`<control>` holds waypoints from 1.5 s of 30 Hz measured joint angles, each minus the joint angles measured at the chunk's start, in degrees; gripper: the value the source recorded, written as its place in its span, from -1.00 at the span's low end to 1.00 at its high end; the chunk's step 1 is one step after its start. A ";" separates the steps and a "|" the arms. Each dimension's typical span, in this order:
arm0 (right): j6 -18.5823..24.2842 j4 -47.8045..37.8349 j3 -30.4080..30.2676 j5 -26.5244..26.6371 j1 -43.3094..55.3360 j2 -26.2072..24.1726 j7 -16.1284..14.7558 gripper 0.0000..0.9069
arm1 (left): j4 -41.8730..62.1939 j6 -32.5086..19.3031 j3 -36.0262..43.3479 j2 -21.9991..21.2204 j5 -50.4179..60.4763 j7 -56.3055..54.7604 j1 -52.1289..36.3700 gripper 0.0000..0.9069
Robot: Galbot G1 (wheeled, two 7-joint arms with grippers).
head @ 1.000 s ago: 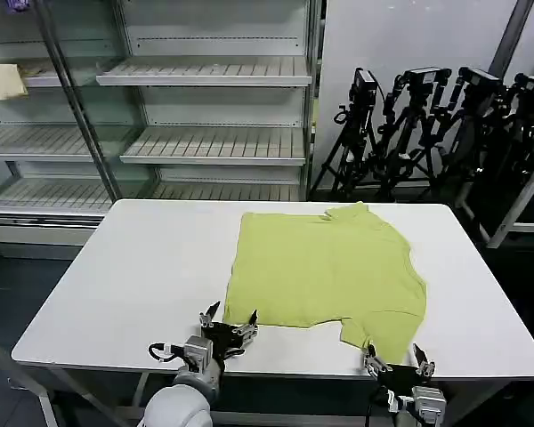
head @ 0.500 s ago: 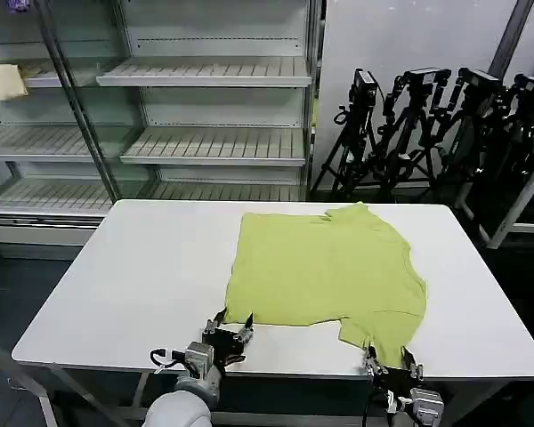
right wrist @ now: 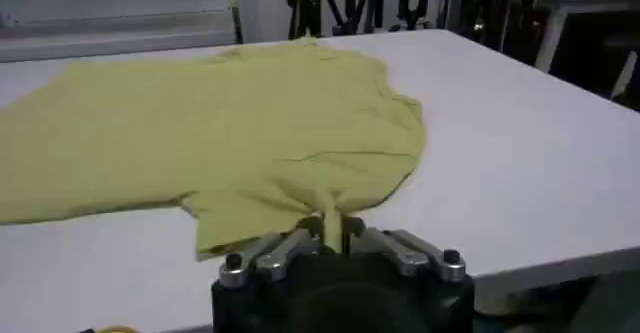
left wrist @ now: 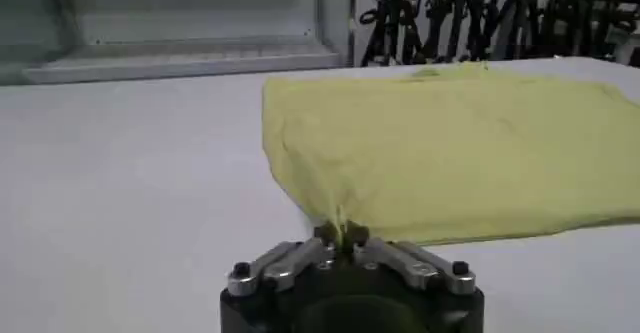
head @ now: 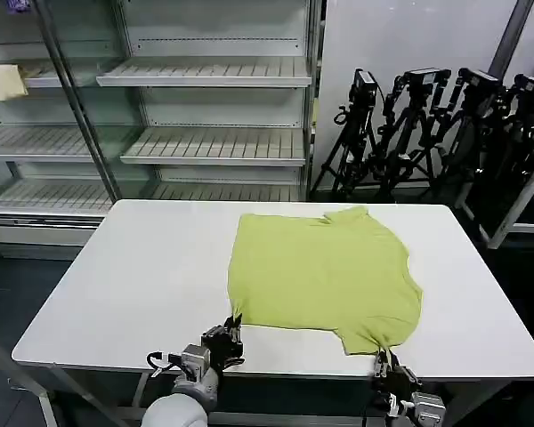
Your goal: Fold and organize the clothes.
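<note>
The clothes are one lime yellow-green T-shirt [head: 325,271] lying flat on the white table [head: 151,267], right of centre. At the table's front edge my left gripper [head: 232,326] is shut on the shirt's near left corner; the pinched fabric shows between its fingertips in the left wrist view, gripper [left wrist: 343,237], shirt [left wrist: 450,145]. My right gripper [head: 384,358] is shut on the near right corner by the sleeve, and the cloth [right wrist: 250,135] bunches into a peak at that gripper [right wrist: 330,225].
Metal shelving [head: 205,98] stands behind the table, with a pale cream cloth [head: 2,82] on a shelf at far left. Black tripods [head: 427,124] crowd the back right. The table's left half is bare white surface.
Both grippers were open at the shirt's near edge; they have now shut on its two front corners. The near hem has drawn into small peaks at the fingers.
</note>
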 measured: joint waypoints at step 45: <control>6.17 1.75 5.89 5.39 10.99 -10.58 -0.19 -1.00 | -4.90 -8.59 -2.72 4.08 -2.69 1.88 -1.37 -0.96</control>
